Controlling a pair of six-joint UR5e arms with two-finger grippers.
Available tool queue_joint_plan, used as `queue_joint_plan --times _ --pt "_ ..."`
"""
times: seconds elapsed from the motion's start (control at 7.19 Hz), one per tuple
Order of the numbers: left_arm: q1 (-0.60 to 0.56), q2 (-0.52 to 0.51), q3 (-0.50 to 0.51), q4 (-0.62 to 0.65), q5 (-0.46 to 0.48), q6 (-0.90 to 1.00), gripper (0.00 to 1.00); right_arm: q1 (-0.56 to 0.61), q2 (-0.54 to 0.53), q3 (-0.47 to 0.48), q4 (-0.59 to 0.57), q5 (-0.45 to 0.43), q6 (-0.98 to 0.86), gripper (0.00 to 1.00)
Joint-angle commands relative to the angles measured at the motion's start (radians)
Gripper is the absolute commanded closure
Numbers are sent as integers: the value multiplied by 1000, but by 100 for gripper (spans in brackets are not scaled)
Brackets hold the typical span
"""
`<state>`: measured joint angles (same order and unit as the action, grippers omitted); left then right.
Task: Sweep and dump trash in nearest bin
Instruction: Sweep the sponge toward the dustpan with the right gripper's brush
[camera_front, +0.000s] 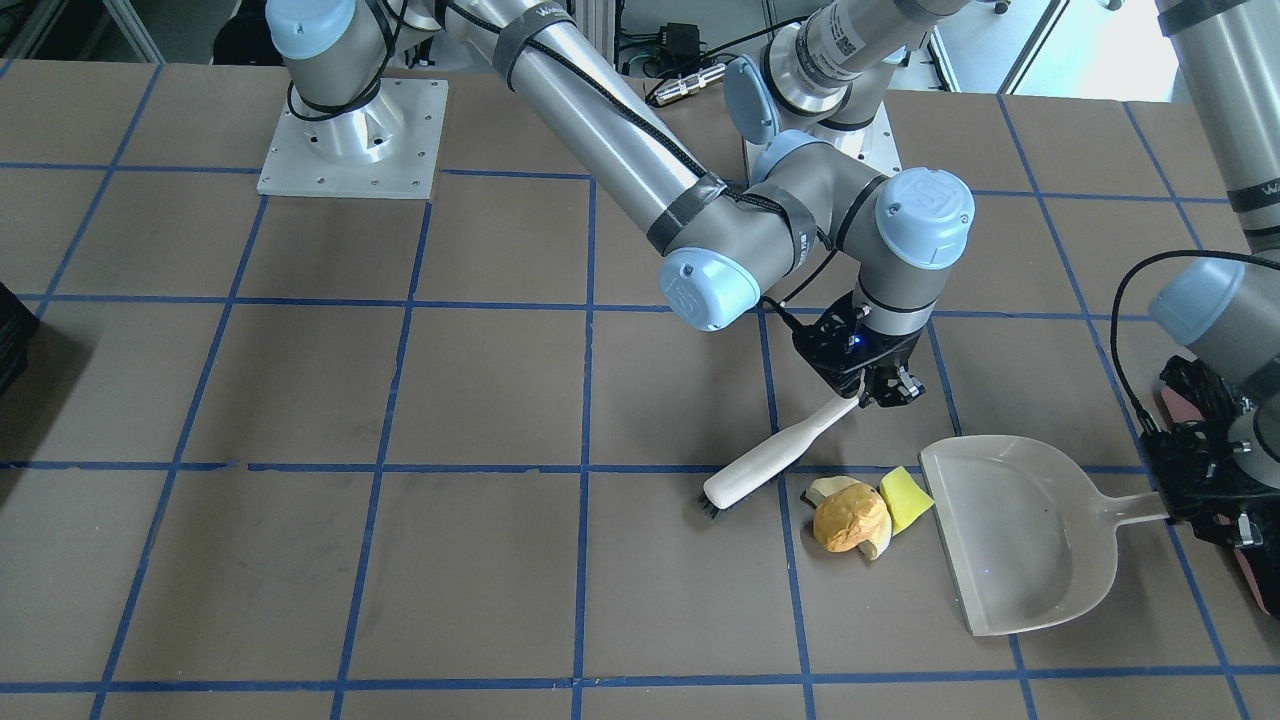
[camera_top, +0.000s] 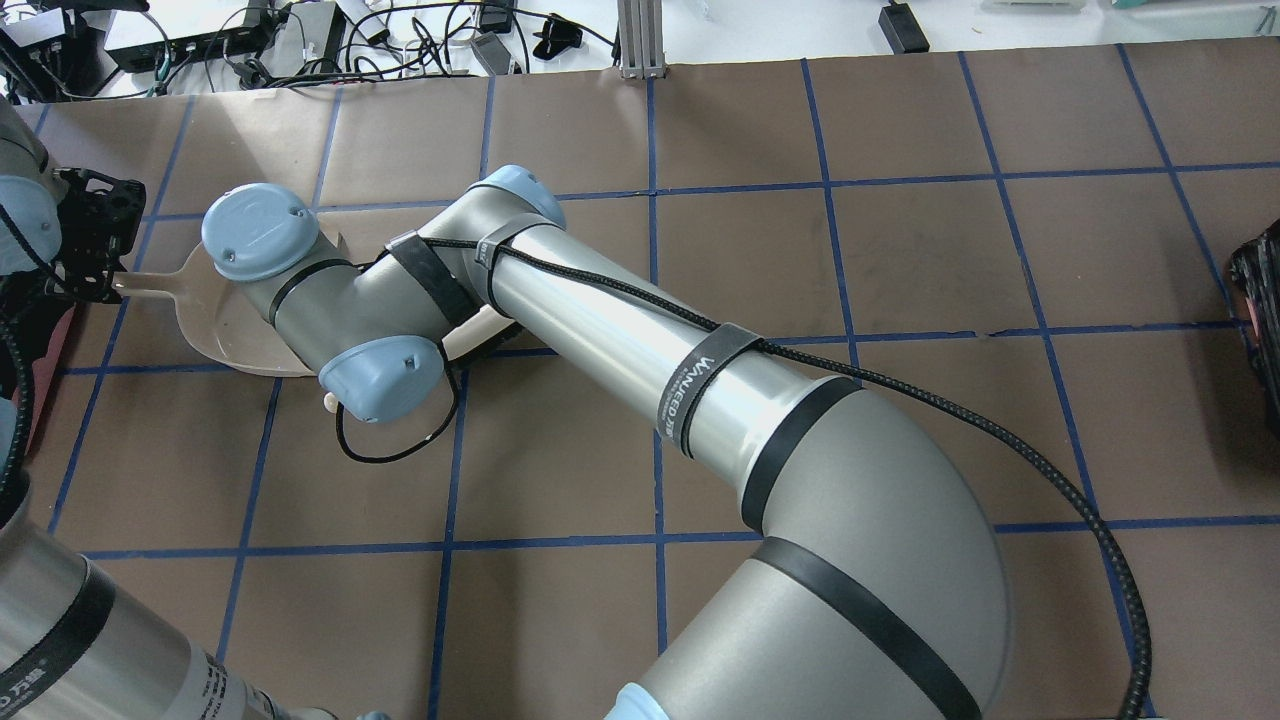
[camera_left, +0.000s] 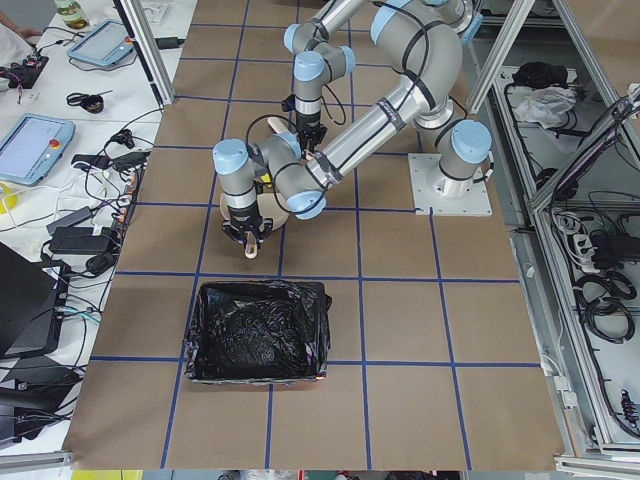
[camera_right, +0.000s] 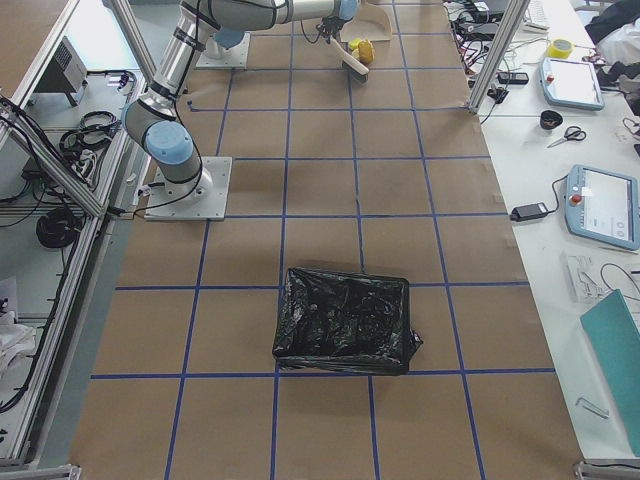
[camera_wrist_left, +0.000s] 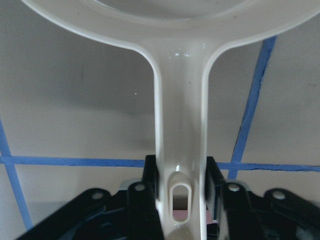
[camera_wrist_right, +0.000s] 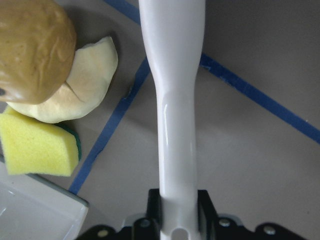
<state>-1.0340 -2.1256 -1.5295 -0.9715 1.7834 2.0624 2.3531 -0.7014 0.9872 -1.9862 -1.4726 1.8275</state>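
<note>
The sweeping looks ready to start but not begun: the trash lies in a cluster on the tabletop, between the bristle end of the brush and the lip of the empty dustpan. The right pincer is clamped on the brush handle and the left pincer on the dustpan handle. Pushing the scraps in, carrying them to the black-lined bin and tipping them out all remain.

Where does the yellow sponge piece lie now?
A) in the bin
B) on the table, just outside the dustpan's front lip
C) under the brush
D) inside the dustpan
B: the yellow sponge piece lies just outside the lip of the dustpan, whose pan holds nothing.
</note>
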Motion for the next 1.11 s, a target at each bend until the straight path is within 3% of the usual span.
queue_joint_plan --times 0.0,0.56,0.7,0.97 --pt "-9 -13 0 17 -1 -1 100 17 10 -21 7 25 67 100" --pt "-9 -22 0 19 1 1 100 55 31 -79 73 38 -46 100" --pt "-9 -22 0 27 1 1 100 57 34 -113 146 75 -130 100" --pt "-9 -22 0 28 1 4 100 57 45 -142 145 100 -273 100"
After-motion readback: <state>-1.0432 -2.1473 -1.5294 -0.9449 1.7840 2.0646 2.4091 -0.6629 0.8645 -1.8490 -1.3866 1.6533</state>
